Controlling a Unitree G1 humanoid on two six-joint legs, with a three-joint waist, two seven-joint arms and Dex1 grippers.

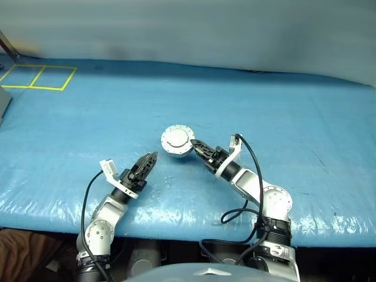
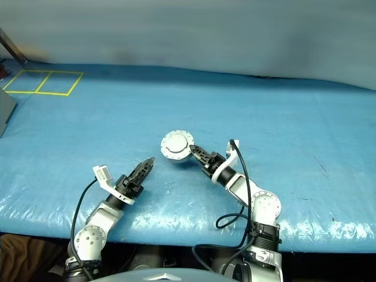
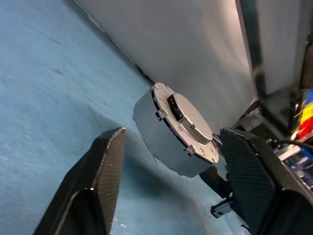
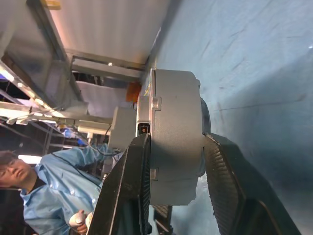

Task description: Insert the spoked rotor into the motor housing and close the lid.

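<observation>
- A blue tarp [image 1: 247,94] covers the table under and all around my two grippers.
- Yellow tape squares [image 1: 39,77] lie on it far off to the left, well beyond my left gripper.
- A pale wall [image 1: 194,29] stands past the tarp's far edge.
- Beyond my right gripper's fingers, a person in a light blue coat [image 4: 58,191] holds a small object.

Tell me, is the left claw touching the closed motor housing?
Apart. In the left eye view, bare blue table separates the left claw from the motor housing, which the right claw holds.
</observation>
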